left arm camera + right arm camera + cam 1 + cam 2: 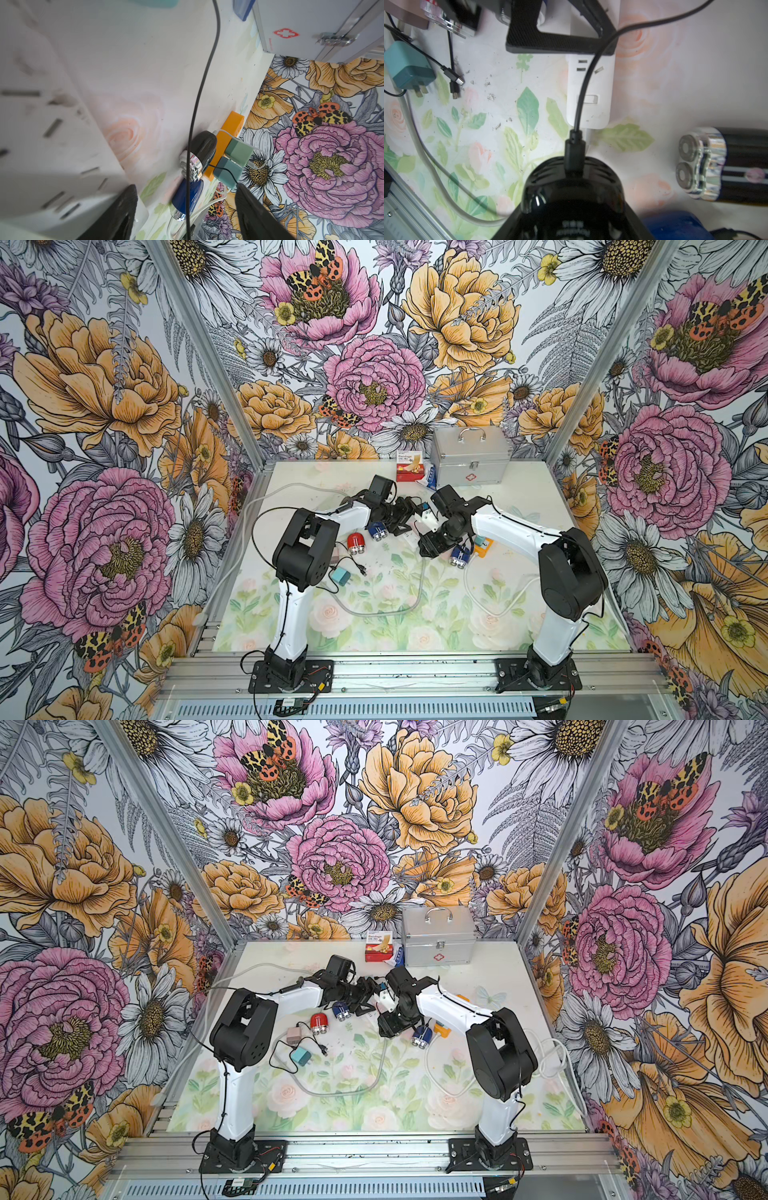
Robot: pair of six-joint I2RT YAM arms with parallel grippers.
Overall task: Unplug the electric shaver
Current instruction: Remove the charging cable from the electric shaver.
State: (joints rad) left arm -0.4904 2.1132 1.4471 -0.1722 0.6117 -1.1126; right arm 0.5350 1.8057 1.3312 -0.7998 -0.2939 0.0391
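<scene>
Silver first-aid case [469, 456], bandage box [409, 467]

Robot lab test cell, dressed like a home. Aluminium frame posts [205, 348] carry printed floral wall panels [374, 364]. The tabletop [374, 626] has a floral print. Left arm [291, 614] and right arm [557, 626] stand on black base plates [266, 676] on an extrusion rail [415, 672]. A first-aid case [469, 458] sits by the back wall.

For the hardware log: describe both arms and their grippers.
Left arm and right arm: white tapered links, bulky black joint housings, thin black cables running alongside. Left gripper and right gripper: black, with parallel fingers.
</scene>
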